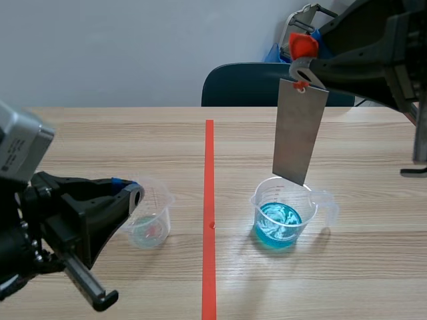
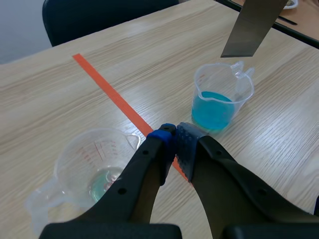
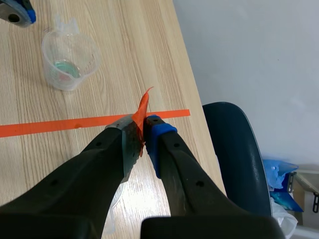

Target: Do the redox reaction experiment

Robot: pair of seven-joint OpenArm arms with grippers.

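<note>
A grey metal strip [image 1: 299,133] hangs upright from an orange tab [image 1: 302,45], and my right gripper [image 1: 305,59] is shut on that tab. The strip's lower end is at the rim of a clear beaker of blue liquid [image 1: 280,221], right of the tape line. In the right wrist view the orange tab [image 3: 141,115] is pinched between the fingers and the strip is hidden below. My left gripper [image 1: 135,195] is shut on nothing, its tips near a second clear beaker [image 1: 148,225] holding a little pale liquid. In the left wrist view that beaker [image 2: 92,167] lies beside the gripper [image 2: 174,143].
An orange-red tape line [image 1: 209,220] runs down the middle of the wooden table [image 1: 100,140]. A dark blue chair [image 1: 247,85] stands behind the far edge. Black parts of my right arm sit at the far right.
</note>
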